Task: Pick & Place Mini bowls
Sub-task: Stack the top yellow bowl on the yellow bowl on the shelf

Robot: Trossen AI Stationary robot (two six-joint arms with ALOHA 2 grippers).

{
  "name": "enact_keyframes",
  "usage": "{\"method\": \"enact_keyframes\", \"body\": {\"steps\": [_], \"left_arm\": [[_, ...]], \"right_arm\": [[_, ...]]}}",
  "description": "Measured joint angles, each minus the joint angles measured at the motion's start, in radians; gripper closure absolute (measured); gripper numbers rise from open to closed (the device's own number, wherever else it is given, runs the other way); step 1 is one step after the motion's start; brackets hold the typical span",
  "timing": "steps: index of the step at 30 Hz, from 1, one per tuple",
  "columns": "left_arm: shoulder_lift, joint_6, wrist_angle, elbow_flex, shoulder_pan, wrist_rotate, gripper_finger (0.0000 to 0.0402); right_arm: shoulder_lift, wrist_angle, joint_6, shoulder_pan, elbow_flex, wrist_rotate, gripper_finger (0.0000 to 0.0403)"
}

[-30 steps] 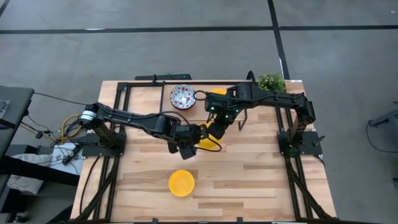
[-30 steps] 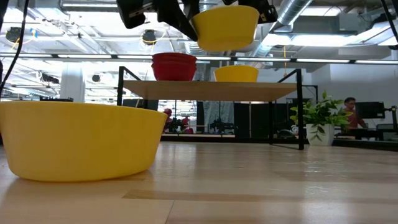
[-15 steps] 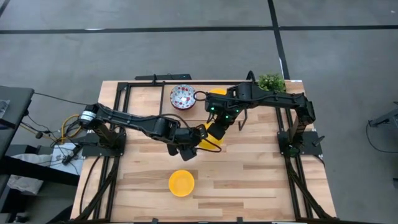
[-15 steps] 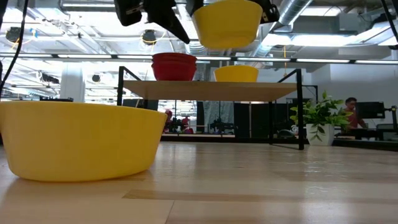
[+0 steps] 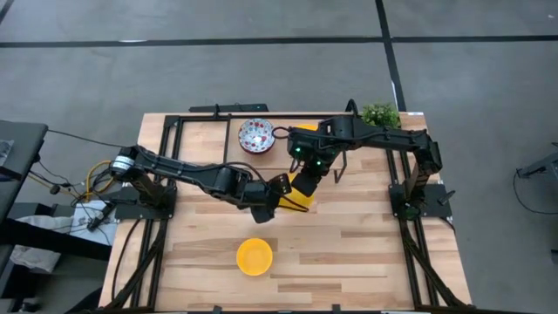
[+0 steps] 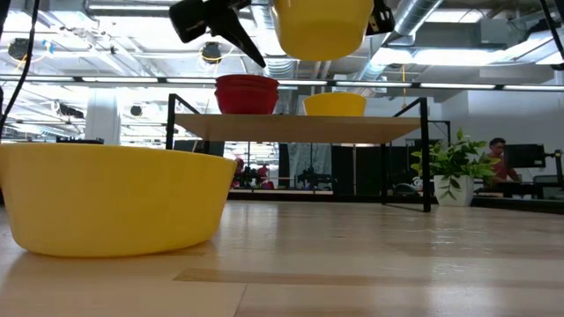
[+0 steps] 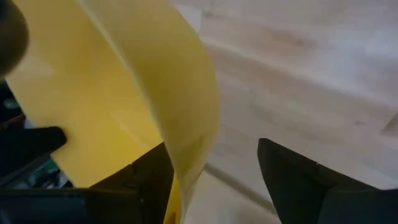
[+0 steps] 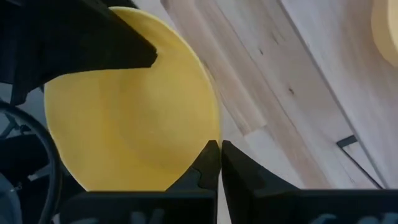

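Note:
My right gripper [image 5: 304, 181] is shut on a plain yellow mini bowl [image 6: 322, 26], which hangs high over the middle of the table. My left gripper [image 5: 277, 194] stands open at the bowl's left side, the rim [image 7: 186, 143] between its fingers. Another yellow bowl [image 5: 254, 256] rests on its base near the table's front edge. On the raised shelf [image 6: 291, 128] at the far side stands a stack of red floral bowls [image 5: 256, 135] and a yellow bowl [image 6: 335, 104]. My right gripper pinches the yellow bowl's rim [image 8: 208, 134] between its two shut fingers. It comes slanting down from the far right side. The bowl is lifted clear of the table, mouth up. My left gripper: the rim runs close past one finger [image 7: 149, 174]; I cannot tell whether they touch.
A small green potted plant [image 5: 381, 114] stands at the far right corner. Black frame posts [image 6: 426, 154] carry the shelf. Bare wood lies to the right of the near bowl. A person [image 6: 496, 150] sits in the room behind.
My left gripper has opened and let go of the yellow bowl's rim, and has moved a little. The bowl stays in my right gripper and has gone up slightly, mouth still up.

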Motion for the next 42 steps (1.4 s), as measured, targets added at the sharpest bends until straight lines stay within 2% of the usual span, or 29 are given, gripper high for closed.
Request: {"method": "enact_keyframes", "body": {"steps": [4,10,16,22,31,39,42], "left_arm": [[0.0,0.0,0.001,0.0,0.0,-0.049,0.0169],[0.0,-0.004,0.007,0.0,-0.001,-0.055,0.0166],[0.0,-0.058,0.013,0.0,0.0,0.017,0.0166],[0.0,-0.072,0.015,0.0,0.001,0.021,0.0166],[0.0,-0.117,0.031,0.0,0.001,0.079,0.0163],[0.0,-0.117,0.036,0.0,0.001,0.079,0.0103],[0.0,-0.115,0.037,0.0,0.0,0.043,0.0075]], "right_arm": [[0.0,-0.007,-0.006,0.0,0.0,-0.009,0.0403],[0.0,-0.015,-0.024,0.002,0.0,-0.025,0.0403],[0.0,-0.022,-0.035,0.014,0.0,-0.01,0.0403],[0.0,-0.024,-0.035,0.014,0.0,0.0,0.0403],[0.0,-0.053,-0.035,0.017,0.0,-0.007,0.0403],[0.0,-0.072,-0.035,0.017,0.0,-0.022,0.0403],[0.0,-0.08,-0.035,0.017,0.0,-0.022,0.0403]]}}
